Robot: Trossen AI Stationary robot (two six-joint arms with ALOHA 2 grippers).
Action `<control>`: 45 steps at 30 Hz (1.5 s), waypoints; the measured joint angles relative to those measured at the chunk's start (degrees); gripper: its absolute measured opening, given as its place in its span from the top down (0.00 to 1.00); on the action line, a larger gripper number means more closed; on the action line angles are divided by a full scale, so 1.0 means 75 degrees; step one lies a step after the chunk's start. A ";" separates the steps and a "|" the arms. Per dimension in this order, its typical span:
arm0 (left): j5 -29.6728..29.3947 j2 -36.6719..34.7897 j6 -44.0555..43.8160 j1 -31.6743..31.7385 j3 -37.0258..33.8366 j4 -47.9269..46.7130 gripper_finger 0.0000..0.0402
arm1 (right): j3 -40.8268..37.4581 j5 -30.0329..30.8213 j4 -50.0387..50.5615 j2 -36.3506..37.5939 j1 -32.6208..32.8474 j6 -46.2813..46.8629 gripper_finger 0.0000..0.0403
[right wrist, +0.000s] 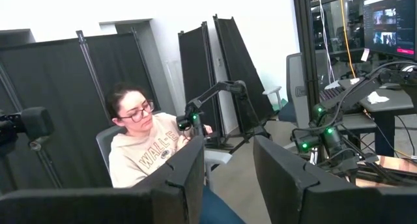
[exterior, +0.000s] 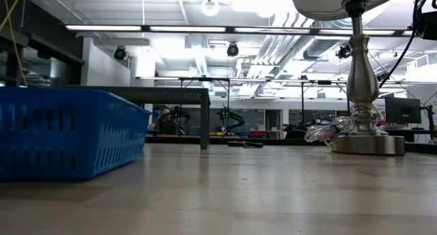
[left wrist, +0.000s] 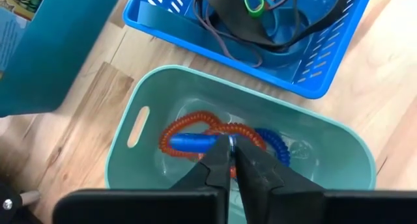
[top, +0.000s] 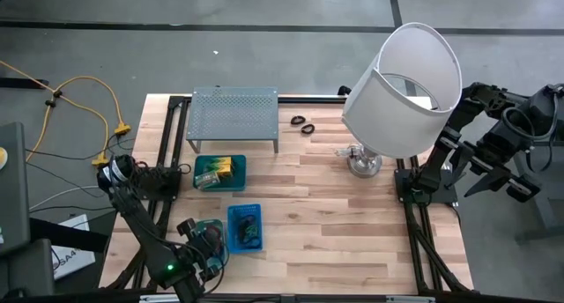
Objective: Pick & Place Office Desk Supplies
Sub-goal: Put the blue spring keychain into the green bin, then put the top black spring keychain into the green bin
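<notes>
The left gripper (left wrist: 232,160) hangs low over a pale teal plastic tub (left wrist: 339,136) at the near left corner of the wooden table (top: 352,232). Its jaws look almost pressed together, only a thin gap between the tips, and just at the tips a red coiled ring (left wrist: 189,127) lies on the bottom of the tub. I cannot tell if the tips really pinch the coil or only touch it. A blue coiled ring (left wrist: 276,144) lies just beside the red one, and a short blue cylinder (left wrist: 189,142) rests across the red coil.

Just beside the tub stands a blue plastic basket with slotted walls (left wrist: 313,61). Inside it are black loops and bands (left wrist: 238,22) and one small green band (left wrist: 254,1). Further back on the table a second teal tray (top: 219,173) holds yellow-green packets (top: 222,167). Behind it stands a grey perforated metal rack (top: 233,112). Two small black loops (top: 302,123) lie on the bare wood between the rack and a big lamp with a white shade (top: 405,83) and a silver foot.

The right gripper (right wrist: 225,168) waits off the right edge of the table, pointing into the room. Its jaws are spread and hold nothing. Beyond them a person in a light sweatshirt (right wrist: 146,149) sits in a chair.
</notes>
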State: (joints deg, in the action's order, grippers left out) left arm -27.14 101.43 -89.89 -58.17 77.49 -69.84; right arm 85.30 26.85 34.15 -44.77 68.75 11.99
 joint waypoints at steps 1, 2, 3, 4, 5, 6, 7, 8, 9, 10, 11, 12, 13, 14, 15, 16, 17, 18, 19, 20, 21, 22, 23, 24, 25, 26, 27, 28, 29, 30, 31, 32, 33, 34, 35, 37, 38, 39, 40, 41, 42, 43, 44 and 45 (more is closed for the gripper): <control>0.0000 0.0000 0.0000 -0.0003 0.0000 0.0003 0.95 | 0.0002 0.0001 0.0000 0.0000 -0.0001 -0.0001 0.70; 0.0000 0.0000 0.0000 -0.0003 0.0000 0.0000 0.93 | 0.0001 0.0003 0.0000 0.0000 -0.0003 0.0000 0.70; 0.0001 0.0000 0.0001 -0.0003 0.0000 0.0002 0.91 | -0.0001 0.0001 0.0000 0.0000 0.0000 0.0000 0.70; 0.0000 0.0000 -0.0003 -0.0003 0.0000 0.0003 0.89 | -0.0001 0.0001 0.0000 0.0000 -0.0003 0.0000 0.70; 0.0000 0.0000 -0.0005 -0.0003 0.0000 0.0003 0.87 | 0.0001 0.0003 0.0000 0.0000 -0.0003 -0.0003 0.70; 0.0000 0.0000 -0.0006 -0.0003 0.0000 0.0005 0.85 | 0.0002 0.0000 0.0000 0.0000 0.0000 0.0000 0.70; 0.0000 0.0000 -0.0006 -0.0003 0.0000 0.0013 0.83 | 0.0002 0.0000 0.0000 0.0000 -0.0003 0.0000 0.70; -0.0002 0.0000 -0.0006 -0.0003 0.0000 0.0021 0.82 | -0.0001 0.0000 0.0000 0.0000 -0.0003 0.0000 0.70; -0.0006 0.0000 -0.0008 -0.0003 0.0000 0.0031 0.81 | -0.0001 0.0003 0.0000 0.0000 0.0000 0.0000 0.70; -0.0007 0.0000 -0.0010 -0.0001 0.0000 0.0032 0.80 | 0.0001 0.0003 0.0000 0.0000 -0.0001 0.0000 0.70; -0.0009 0.0000 -0.0015 0.0006 0.0000 0.0032 0.80 | -0.0001 0.0000 0.0000 0.0000 -0.0001 0.0000 0.70; -0.0009 0.0000 -0.0019 0.0017 0.0000 0.0032 0.79 | -0.0001 0.0000 0.0000 0.0000 -0.0003 0.0000 0.70; -0.0009 0.0000 -0.0020 0.0034 0.0000 0.0032 0.79 | -0.0001 0.0002 -0.0001 0.0000 -0.0001 0.0000 0.70; -0.0010 0.0000 -0.0020 0.0050 0.0000 0.0032 0.79 | -0.0001 0.0000 0.0000 0.0000 -0.0001 0.0000 0.70; -0.0019 0.0000 -0.0020 0.0079 0.0000 0.0032 0.79 | 0.0001 0.0000 -0.0001 0.0000 -0.0001 0.0000 0.70; -0.0049 0.0000 0.0004 0.0120 0.0000 0.0032 0.79 | 0.0001 0.0003 -0.0001 0.0000 -0.0002 -0.0002 0.70; -0.0122 0.0000 0.0085 0.0172 0.0000 0.0032 0.79 | 0.0000 0.0001 0.0000 0.0000 -0.0001 -0.0001 0.70; -0.0233 0.0000 0.0212 0.0249 0.0000 0.0029 0.79 | 0.0000 0.0003 -0.0001 0.0000 -0.0003 0.0000 0.70; -0.0302 -0.0021 0.0381 0.0352 0.0000 0.0035 0.79 | 0.0002 0.0003 0.0000 0.0000 0.0000 -0.0001 0.70; -0.0346 -0.0051 0.0605 0.0482 0.0000 0.0035 0.79 | 0.0002 0.0001 0.0000 0.0000 -0.0003 0.0000 0.70; -0.0421 -0.0096 0.0895 0.0638 0.0000 0.0040 0.79 | 0.0000 0.0003 0.0000 0.0000 -0.0003 -0.0001 0.70; -0.0461 -0.0154 0.1224 0.0819 0.0000 0.0078 0.79 | 0.0000 0.0000 0.0000 0.0000 0.0000 0.0000 0.70; -0.0512 -0.0195 0.1635 0.1006 0.0000 0.0158 0.79 | 0.0002 0.0003 0.0000 0.0000 -0.0003 0.0000 0.70; -0.0581 -0.0232 0.2099 0.1206 0.0000 0.0301 0.79 | -0.0001 0.0003 0.0000 0.0000 0.0000 -0.0001 0.70; -0.0619 -0.0275 0.2604 0.1426 0.0000 0.0469 0.79 | 0.0000 0.0000 0.0000 0.0000 -0.0003 -0.0003 0.70; -0.0624 -0.0328 0.3152 0.1659 0.0000 0.0675 0.79 | 0.0002 0.0000 0.0000 0.0000 0.0000 0.0000 0.70; -0.0628 -0.0382 0.3729 0.1895 0.0000 0.0904 0.79 | 0.0001 0.0001 -0.0001 0.0000 0.0000 -0.0001 0.70; -0.0632 -0.0427 0.4325 0.2140 0.0000 0.1167 0.79 | -0.0001 0.0001 0.0000 0.0000 -0.0001 0.0000 0.70; -0.0631 -0.0459 0.4926 0.2386 0.0000 0.1449 0.79 | 0.0002 0.0003 0.0000 0.0000 -0.0003 -0.0002 0.70; -0.0628 -0.0476 0.5527 0.2621 0.0000 0.1745 0.79 | -0.0001 0.0001 -0.0001 0.0000 -0.0002 0.0000 0.70; -0.0606 -0.0494 0.6111 0.2854 0.0000 0.2044 0.79 | -0.0001 0.0002 0.0000 0.0000 0.0000 0.0000 0.70; -0.0558 -0.0508 0.6642 0.3091 0.0000 0.2333 0.79 | 0.0002 0.0001 0.0000 0.0000 -0.0002 0.0000 0.70; -0.0471 -0.0523 0.7114 0.3307 0.0000 0.2605 0.79 | 0.0001 0.0002 0.0000 0.0000 -0.0003 -0.0001 0.70; -0.0401 -0.0530 0.7571 0.3517 0.0000 0.2864 0.79 | 0.0000 0.0002 -0.0001 0.0000 -0.0003 0.0000 0.70; -0.0305 -0.0530 0.7980 0.3718 0.0000 0.3106 0.79 | 0.0000 0.0003 0.0000 0.0000 -0.0002 0.0000 0.70; -0.0114 -0.0530 0.8725 0.4098 0.0000 0.3607 0.79 | -0.0001 0.0003 0.0000 0.0000 -0.0003 0.0000 0.70; -0.0052 -0.0530 0.9042 0.4273 0.0000 0.3853 0.79 | -0.0001 0.0000 0.0000 0.0000 0.0000 0.0000 0.70; -0.0038 -0.0530 0.9311 0.4443 0.0000 0.4087 0.79 | 0.0001 0.0003 0.0000 0.0000 -0.0001 -0.0001 0.70; -0.0036 -0.0530 0.9546 0.4608 0.0000 0.4291 0.79 | -0.0001 0.0000 -0.0002 0.0000 -0.0002 0.0000 0.70; -0.0004 -0.0528 0.9800 0.4776 0.0000 0.4481 0.79 | -0.0001 0.0002 0.0000 0.0000 -0.0003 0.0000 0.70; 0.0058 -0.0525 1.0036 0.4941 0.0000 0.4675 0.79 | 0.0001 0.0000 0.0000 0.0000 -0.0001 -0.0001 0.70; 0.0140 -0.0525 1.0224 0.5112 0.0000 0.4844 0.79 | -0.0001 0.0000 0.0000 0.0000 -0.0001 0.0000 0.70; 0.0199 -0.0525 1.0389 0.5292 0.0000 0.4969 0.79 | 0.0001 0.0002 0.0000 0.0000 -0.0001 -0.0003 0.70; 0.0336 -0.0523 1.0540 0.5478 0.0000 0.5091 0.79 | 0.0002 0.0001 -0.0003 0.0000 -0.0003 -0.0001 0.70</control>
State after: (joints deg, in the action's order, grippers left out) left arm -24.62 97.51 -10.84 -17.09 77.49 -31.66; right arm 85.32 26.86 34.13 -44.77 68.73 11.98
